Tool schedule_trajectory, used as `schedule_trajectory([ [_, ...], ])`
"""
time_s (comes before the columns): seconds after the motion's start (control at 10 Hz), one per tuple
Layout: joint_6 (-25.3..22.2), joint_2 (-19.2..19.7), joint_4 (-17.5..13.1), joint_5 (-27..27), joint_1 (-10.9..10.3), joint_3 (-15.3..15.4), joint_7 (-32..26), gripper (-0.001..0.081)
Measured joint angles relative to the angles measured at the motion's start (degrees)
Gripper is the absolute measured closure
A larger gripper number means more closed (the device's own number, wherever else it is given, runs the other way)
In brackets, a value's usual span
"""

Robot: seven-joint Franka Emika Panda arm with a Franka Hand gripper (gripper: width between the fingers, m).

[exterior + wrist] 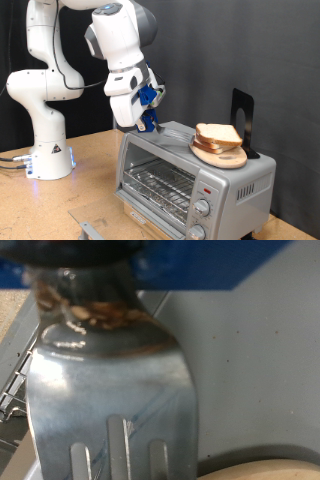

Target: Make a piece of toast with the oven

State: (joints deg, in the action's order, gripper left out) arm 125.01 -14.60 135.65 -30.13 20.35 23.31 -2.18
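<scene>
White Franka arm (70, 60) rises from its base at the exterior view's left, elbow high, forearm bent down and toward the right, wrist angled so the hand points down at the oven's top. Gripper (147, 117), with blue finger parts, hangs just over the top left corner of the small boxy silver-grey metal toaster oven (190, 170). Contact with the oven roof: cannot tell.

Wrist view is filled by a shiny metal fork or slotted spatula head (110, 390), tines pointing away from the camera, handle neck running up between the blue finger parts, so the gripper is closed around that tool's handle. Finger gap itself hidden. Grey oven roof lies behind the tool, and a pale tan curved edge, bread or plate, shows at the frame corner.

Stacked bread slices on a round wooden plate (220, 145) sit on the oven roof, to the exterior view's right of the gripper, apart from it. A dark upright stand (243, 118) is behind them. Oven glass door is open; wire rack visible inside, with no slice of toast seen on it. Two round knobs and a red light at the oven's front right.
</scene>
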Motion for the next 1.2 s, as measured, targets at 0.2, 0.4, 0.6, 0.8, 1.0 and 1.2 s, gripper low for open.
schedule_trajectory([
  [0.2, -0.2, -0.1, 0.0, -0.4, -0.1, 0.0, -0.9, 0.0414],
  [0.4, -1.1, -0.4, 0.0, -0.7, -0.1, 0.0, -1.7, 0.0414],
  [0.6, -1.5, -0.7, 0.1, -0.7, -0.1, 0.0, -1.9, 0.0414],
  [0.8, -1.8, -0.9, 0.1, -1.2, -0.1, -0.2, -2.0, 0.0414],
  [1.0, -1.8, -1.0, -0.1, -2.2, -0.1, -0.2, -2.0, 0.0414],
  [1.2, -1.9, -1.1, -0.2, -2.7, -0.1, -0.2, -2.0, 0.0414],
])
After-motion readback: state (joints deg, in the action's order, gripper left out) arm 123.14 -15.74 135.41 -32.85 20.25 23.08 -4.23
